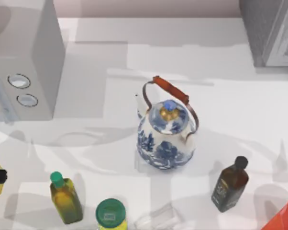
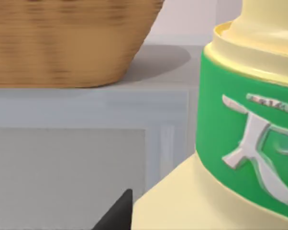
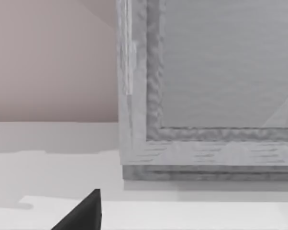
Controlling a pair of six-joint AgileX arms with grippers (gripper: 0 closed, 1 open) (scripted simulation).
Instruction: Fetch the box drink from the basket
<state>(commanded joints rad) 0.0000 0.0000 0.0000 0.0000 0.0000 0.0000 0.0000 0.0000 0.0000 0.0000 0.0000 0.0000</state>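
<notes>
As seen from the left wrist camera, the box drink (image 2: 239, 143) stands very close to the lens, its pale yellow body widening below a green band with a raised white character, and a paler neck rising above the band; its long axis runs upright, neck uppermost. One dark fingertip (image 2: 116, 213) of the left gripper shows just beside the carton's lower body; whether the fingers are spread or pinching cannot be told. Behind, a woven basket (image 2: 62, 43) rests on a grey appliance top (image 2: 86, 103). In the top view, a blue-and-white teapot (image 1: 165, 136) sits mid-table, with an olive-yellow bottle (image 1: 66, 199), a green-lidded jar (image 1: 110, 214) and a dark bottle (image 1: 230, 184) nearer the front edge. The right wrist camera shows a dark fingertip (image 3: 82, 213) before a grey framed panel (image 3: 206, 86); finger state cannot be told.
</notes>
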